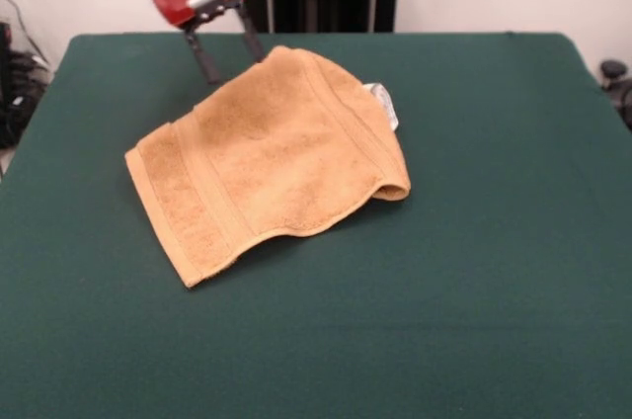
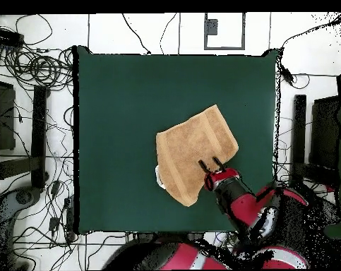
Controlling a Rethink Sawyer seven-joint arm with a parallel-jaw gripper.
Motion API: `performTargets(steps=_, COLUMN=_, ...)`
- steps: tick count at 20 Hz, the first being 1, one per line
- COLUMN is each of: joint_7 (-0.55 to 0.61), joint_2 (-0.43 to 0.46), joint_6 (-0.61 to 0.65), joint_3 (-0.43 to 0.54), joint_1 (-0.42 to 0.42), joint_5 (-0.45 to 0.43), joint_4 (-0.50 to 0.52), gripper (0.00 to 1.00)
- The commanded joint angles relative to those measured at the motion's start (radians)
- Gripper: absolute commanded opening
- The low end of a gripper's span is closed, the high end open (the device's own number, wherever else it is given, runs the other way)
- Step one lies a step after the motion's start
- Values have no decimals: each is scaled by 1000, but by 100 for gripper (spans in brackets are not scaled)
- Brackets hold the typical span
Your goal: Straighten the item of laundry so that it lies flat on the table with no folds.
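The golden-tan towel (image 1: 267,157) lies on the dark green table (image 1: 494,291), slightly left of centre in the front view. It is not flat: its right side is doubled over into a rounded fold, and the white tag (image 1: 385,103) sticks out there. My red gripper (image 1: 235,68) hangs at the towel's far edge, open, with its black fingers (image 1: 204,58) spread and their tips well above the cloth. In the overhead view the towel (image 2: 194,152) lies right of the table's (image 2: 116,106) centre, the gripper (image 2: 210,164) over its edge nearest the robot, the tag (image 2: 159,178) at its lower left.
Green table surface surrounds the towel on all sides. My red arm (image 2: 247,208) reaches in from the bottom right of the overhead view. Cables (image 2: 39,67) and dark equipment (image 2: 39,134) lie on the floor round the table.
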Motion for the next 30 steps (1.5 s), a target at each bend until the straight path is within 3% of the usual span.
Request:
performTargets(steps=1, joint_7=565, joint_2=156, joint_6=-45, joint_3=86, joint_1=112, joint_5=-302, joint_4=-93, gripper=100)
performTargets(steps=13, joint_7=670, joint_2=221, joint_6=-125, joint_3=128, joint_1=97, joint_5=-421, joint_4=-124, gripper=100)
performTargets(steps=15, joint_7=647, joint_2=289, joint_6=-98, joint_3=164, joint_1=98, joint_5=-428, joint_4=-146, gripper=100)
performTargets(steps=27, joint_7=638, joint_2=336, joint_6=-111, joint_3=110, joint_1=113, joint_5=-459, joint_4=-198, gripper=100)
performTargets(steps=30, joint_7=705, joint_2=368, joint_6=-155, joint_3=92, joint_1=120, joint_5=-508, joint_4=-227, gripper=100)
